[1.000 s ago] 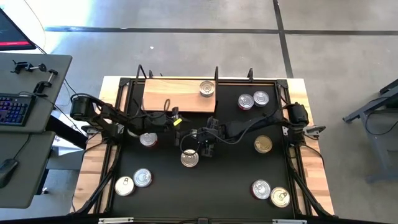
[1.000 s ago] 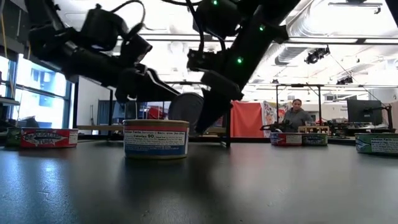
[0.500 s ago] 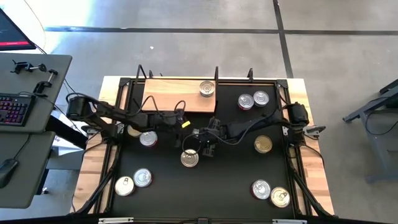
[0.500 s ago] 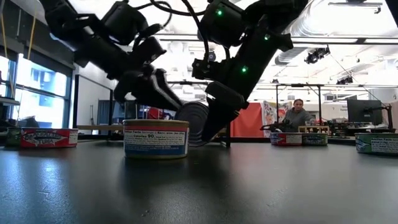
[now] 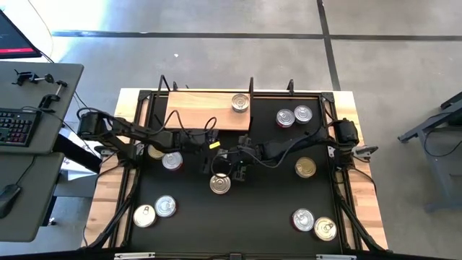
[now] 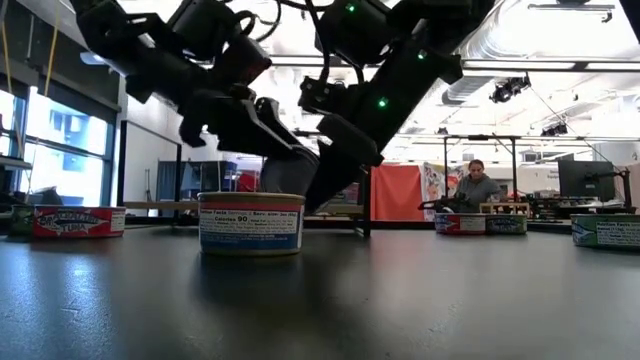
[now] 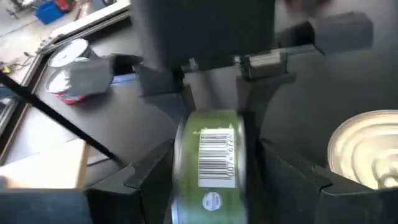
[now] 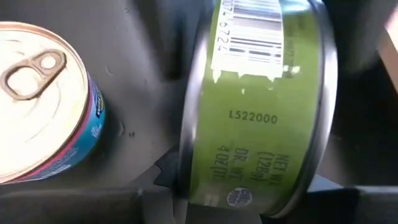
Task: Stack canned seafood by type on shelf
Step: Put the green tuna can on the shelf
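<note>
Take the shelf (image 5: 206,115) as your landmark: it lies at the far edge of the bench (image 5: 245,217), with one tin (image 5: 240,102) standing on it near its right end. Just in front of the shelf's right front corner, both grippers meet over the mat.

Your right gripper (image 5: 232,163) is clamped on a green-sided can (image 8: 261,106), which it holds on edge, lids facing sideways; in the right wrist view the barcode and printed green side fill the space between its fingers. The left gripper (image 5: 214,148) comes at the same can from the shelf's left side. In the left wrist view the green can (image 7: 211,162) sits on edge right between the left gripper's two fingers (image 7: 143,180), which stand apart on either side of it; you cannot tell from that view whether they touch its lids. In the low view the can (image 6: 290,170) is raised off the bench, above and behind the blue-labelled tin (image 6: 251,222).

That blue-labelled tin (image 5: 220,184) stands upright on the mat just in front of the grippers, farther from the shelf. Another tin (image 5: 172,161) sits in front of the shelf's left half, under the left arm. Two more tins (image 5: 294,115) stand together just right of the shelf.
</note>
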`<state>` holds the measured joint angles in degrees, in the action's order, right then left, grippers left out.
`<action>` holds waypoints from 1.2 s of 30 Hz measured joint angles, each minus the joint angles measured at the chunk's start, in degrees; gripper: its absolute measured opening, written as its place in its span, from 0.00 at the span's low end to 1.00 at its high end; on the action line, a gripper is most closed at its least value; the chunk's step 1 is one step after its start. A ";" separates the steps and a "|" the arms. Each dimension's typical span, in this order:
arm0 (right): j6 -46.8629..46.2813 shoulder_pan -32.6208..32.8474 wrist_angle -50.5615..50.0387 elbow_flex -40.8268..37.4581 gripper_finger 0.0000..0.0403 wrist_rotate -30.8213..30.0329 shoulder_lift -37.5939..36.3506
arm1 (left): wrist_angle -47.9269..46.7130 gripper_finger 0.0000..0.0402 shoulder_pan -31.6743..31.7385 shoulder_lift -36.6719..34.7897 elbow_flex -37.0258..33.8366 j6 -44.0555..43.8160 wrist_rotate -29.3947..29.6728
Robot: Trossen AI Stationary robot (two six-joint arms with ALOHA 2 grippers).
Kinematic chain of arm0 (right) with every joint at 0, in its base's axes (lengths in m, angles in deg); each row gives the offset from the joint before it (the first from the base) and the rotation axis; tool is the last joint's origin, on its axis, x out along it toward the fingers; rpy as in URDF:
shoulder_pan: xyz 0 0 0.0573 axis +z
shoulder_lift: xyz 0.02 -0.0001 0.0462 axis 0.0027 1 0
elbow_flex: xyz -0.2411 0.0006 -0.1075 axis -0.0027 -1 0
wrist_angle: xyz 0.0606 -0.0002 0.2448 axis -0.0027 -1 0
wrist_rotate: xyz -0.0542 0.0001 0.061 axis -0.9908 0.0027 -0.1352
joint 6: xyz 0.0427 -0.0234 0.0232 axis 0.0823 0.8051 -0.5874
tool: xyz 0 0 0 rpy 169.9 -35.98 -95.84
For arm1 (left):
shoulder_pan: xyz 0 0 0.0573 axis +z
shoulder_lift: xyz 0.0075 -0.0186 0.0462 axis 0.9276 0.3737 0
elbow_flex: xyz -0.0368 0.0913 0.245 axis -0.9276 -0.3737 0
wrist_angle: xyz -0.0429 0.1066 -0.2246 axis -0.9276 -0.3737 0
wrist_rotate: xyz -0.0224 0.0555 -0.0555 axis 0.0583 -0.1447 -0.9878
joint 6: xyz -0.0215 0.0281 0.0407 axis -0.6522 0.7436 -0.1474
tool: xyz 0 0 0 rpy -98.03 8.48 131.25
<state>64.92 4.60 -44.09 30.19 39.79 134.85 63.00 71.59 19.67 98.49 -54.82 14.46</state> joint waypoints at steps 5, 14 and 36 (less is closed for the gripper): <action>0.50 0.00 1.34 0.00 0.31 0.02 0.06 | 1.20 0.48 0.04 1.79 0.01 0.99 -0.20; 2.87 0.04 -0.25 0.02 0.32 0.85 0.06 | 1.69 0.30 0.14 1.56 -0.09 -0.50 -0.21; 0.48 3.39 19.46 -12.39 0.36 -1.70 -8.51 | 25.70 0.30 5.00 0.99 -10.48 -6.12 -10.92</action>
<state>65.40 7.99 -24.63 17.79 38.09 126.34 88.70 76.59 20.67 88.01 -60.94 3.54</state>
